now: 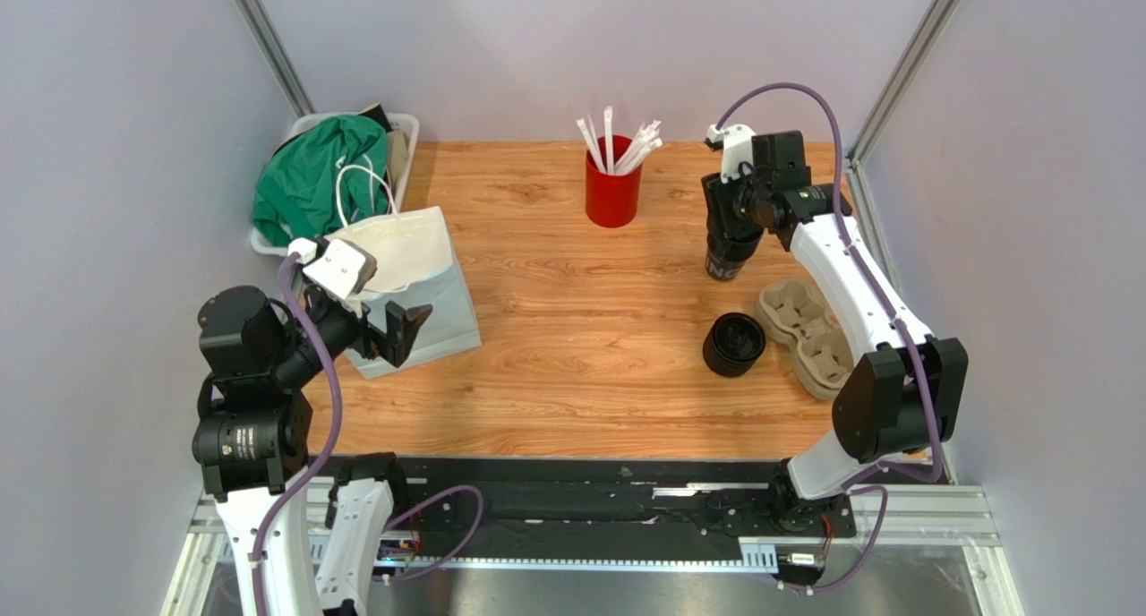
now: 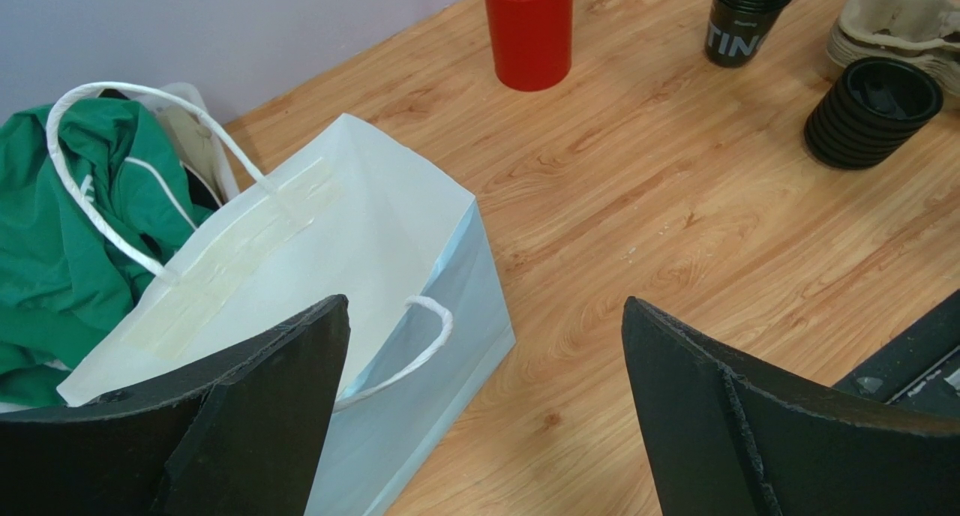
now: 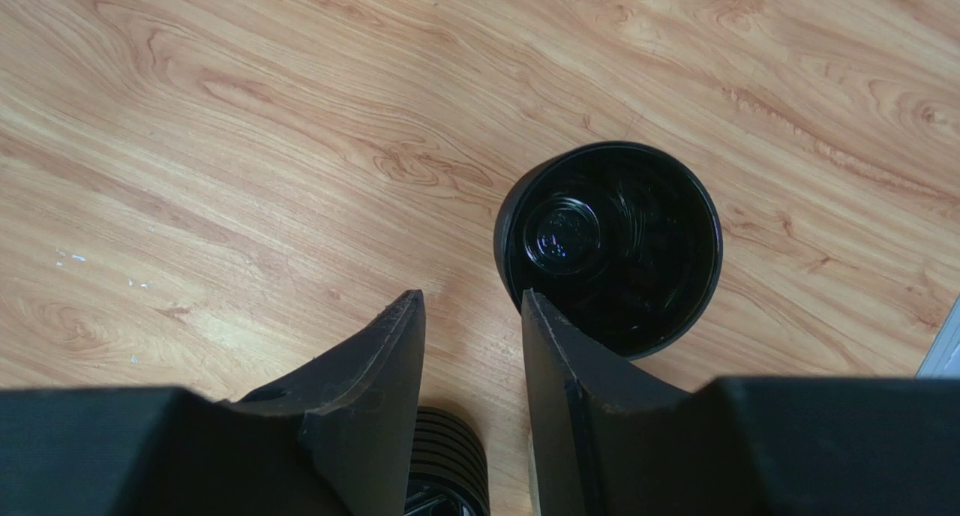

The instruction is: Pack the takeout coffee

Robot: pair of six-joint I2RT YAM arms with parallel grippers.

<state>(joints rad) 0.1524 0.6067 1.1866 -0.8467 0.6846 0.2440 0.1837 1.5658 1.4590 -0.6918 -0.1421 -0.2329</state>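
Right gripper [image 3: 470, 302] points down over the tall black cup stack [image 1: 731, 259], fingers set close with a thin gap between; whether they pinch a rim I cannot tell; a shorter ribbed black stack [image 3: 609, 246] stands near it, just beside the carrier [image 1: 807, 337]; left gripper [image 2: 485, 302] hovers spread wide, empty, by the bag [image 2: 338, 235].

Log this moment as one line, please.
left pincer open by white paper bag | right pincer at black disposable-cup stack, grip unclear | brown pulp carrier empty
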